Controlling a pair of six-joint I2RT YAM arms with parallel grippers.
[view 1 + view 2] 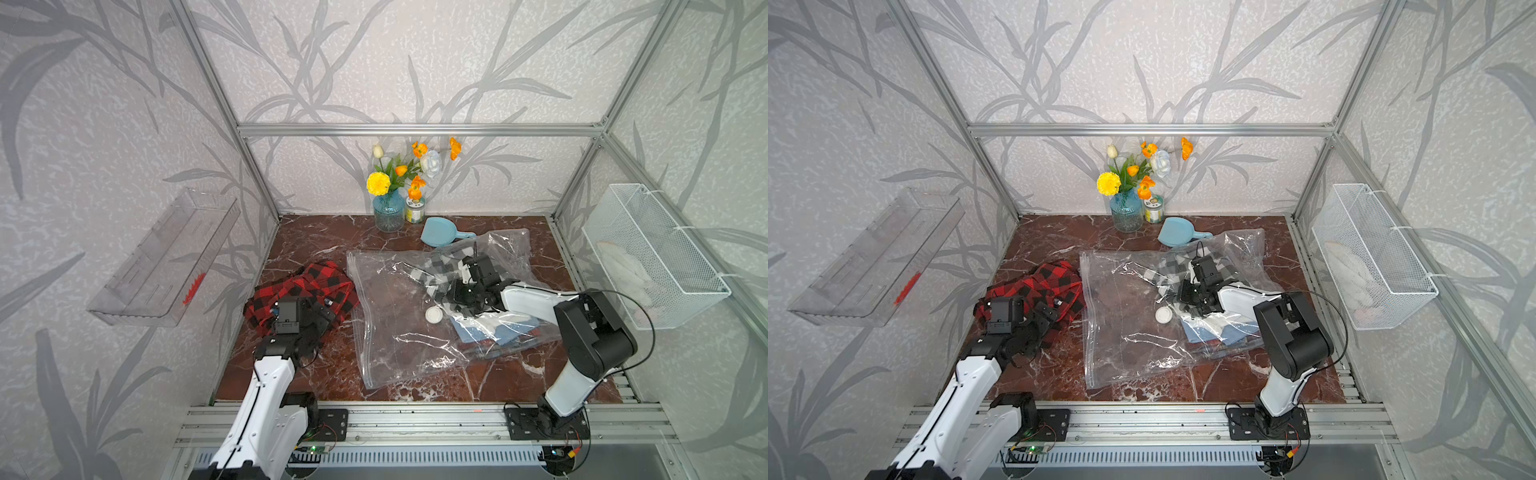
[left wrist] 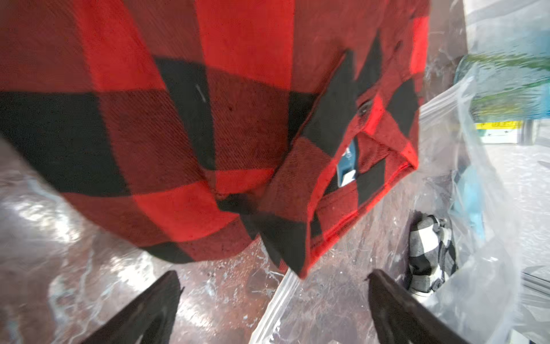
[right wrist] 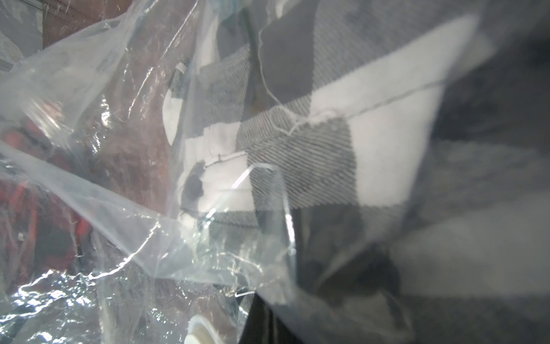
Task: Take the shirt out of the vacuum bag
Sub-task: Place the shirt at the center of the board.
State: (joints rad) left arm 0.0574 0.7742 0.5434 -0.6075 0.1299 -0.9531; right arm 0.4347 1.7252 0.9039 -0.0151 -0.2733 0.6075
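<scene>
Red-and-black checked shirt (image 1: 307, 286) is laid beside the vacuum bag (image 1: 395, 345), at the left gripper (image 2: 273, 275), whose jaws are spread wide; the right gripper (image 1: 457, 297) is pressed closed amid the bag's plastic

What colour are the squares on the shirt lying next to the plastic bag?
Red and black. The shirt shows best in the left wrist view.

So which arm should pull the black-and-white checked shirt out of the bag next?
Probably the right. The right gripper, shut, sits right beside the black-and-white checked shirt in the vacuum bag. The left gripper hangs open over the red plaid shirt, which lies outside the bag.
</scene>
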